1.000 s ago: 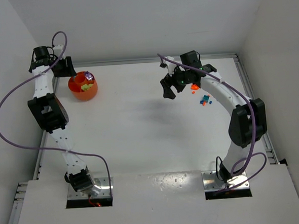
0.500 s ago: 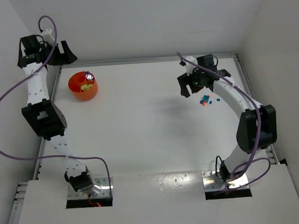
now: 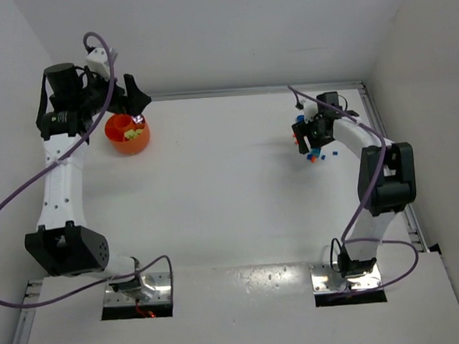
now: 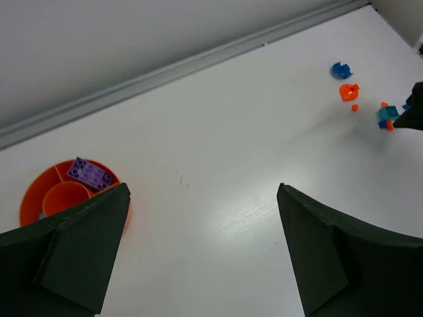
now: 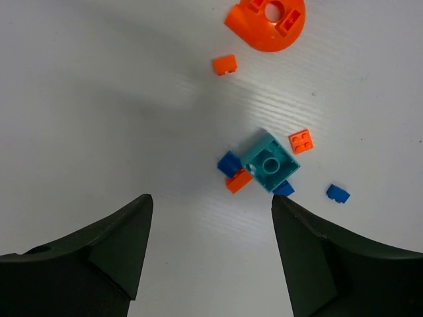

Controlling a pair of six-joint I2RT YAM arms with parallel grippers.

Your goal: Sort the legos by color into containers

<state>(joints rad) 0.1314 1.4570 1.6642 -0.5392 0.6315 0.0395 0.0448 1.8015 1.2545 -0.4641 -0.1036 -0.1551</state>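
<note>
My left gripper [image 4: 203, 189] and right gripper [image 5: 210, 199] gaped empty; the teal brick [image 5: 269, 164] looked light, hard, slick, so I'd pinch its flat sides.

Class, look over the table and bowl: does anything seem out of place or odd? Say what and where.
The purple brick seems in place, down in one of the orange bowl's compartments. A cluster of unsorted bricks lies by the right gripper.
</note>
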